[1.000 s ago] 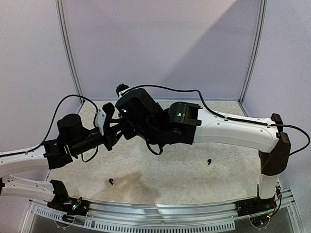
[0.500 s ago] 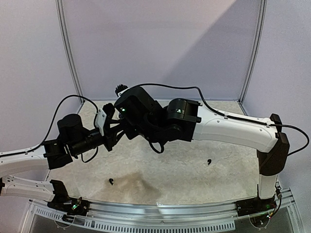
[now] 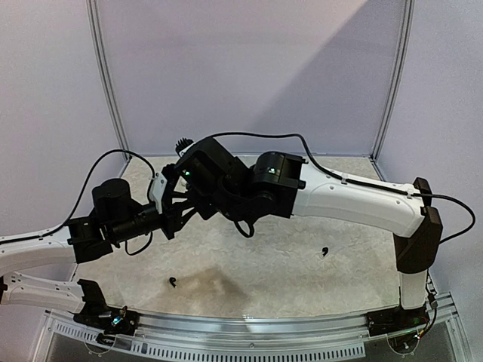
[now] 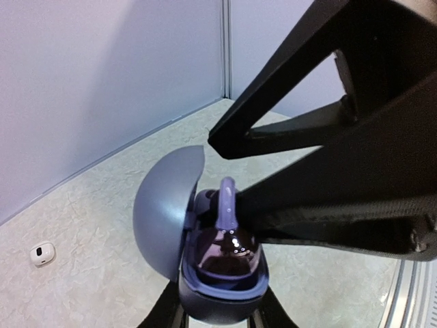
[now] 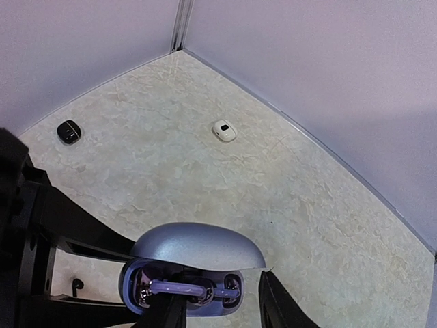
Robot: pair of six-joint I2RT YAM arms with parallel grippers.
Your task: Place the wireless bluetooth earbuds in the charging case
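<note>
My left gripper (image 4: 217, 313) was clamped on the silvery-grey egg-shaped charging case (image 4: 225, 277), lid swung open, holding it up off the pale marbled desk (image 5: 205, 184). The right gripper (image 5: 222, 292) had its jaws apart on either side of the case mouth, gripping nothing. Two lavender-grey stemmed earbuds (image 4: 227, 201) stood in the case, one poking above the rim and close against the right gripper's lower finger. I could not tell from the wrist views whether it was fully seated. That finger was my worry: pulled away carelessly, it could snag the earbud and flip it out onto the desk. If the earbud sat proud, the lid would jam on it. A small black earbud (image 3: 173, 283) lay on the desk, well apart, not yet collected.
</note>
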